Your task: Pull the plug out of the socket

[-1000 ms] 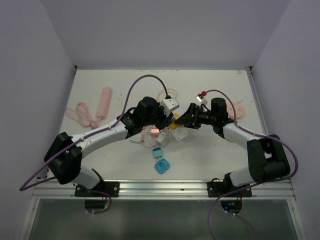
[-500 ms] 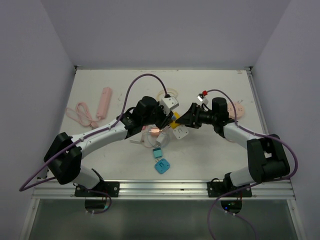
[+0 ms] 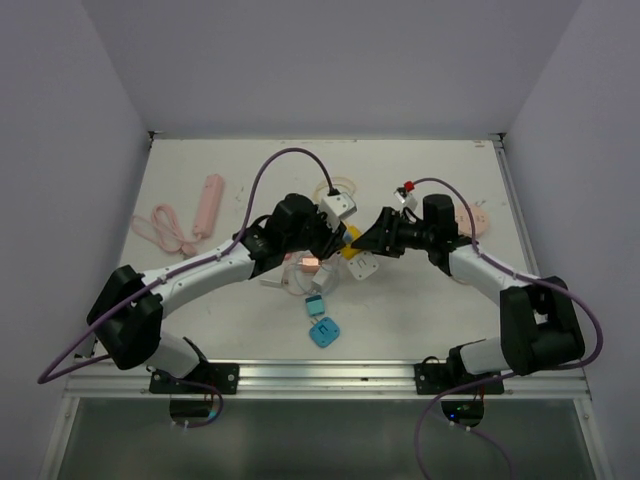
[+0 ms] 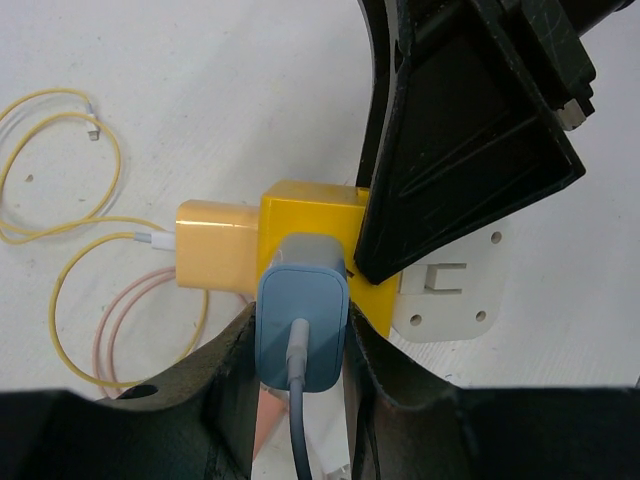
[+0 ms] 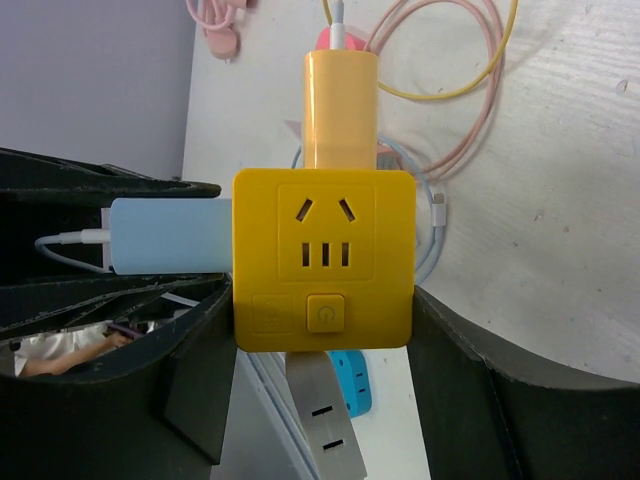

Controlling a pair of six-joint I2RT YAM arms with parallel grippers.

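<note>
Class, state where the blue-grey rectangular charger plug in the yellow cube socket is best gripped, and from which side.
Grip the blue-grey rectangular charger plug across its two flat side faces, on the body protruding from the yellow cube socket. Come from its cable end, so the pull likely runs straight out.

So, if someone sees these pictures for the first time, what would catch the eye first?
The bright yellow socket cube at the centre of the top view, clamped by the right gripper. The left gripper is shut on a blue-grey plug seated in one side of the cube, while a yellow charger sits in another side. A pink power strip lies apart at the far left.
</note>
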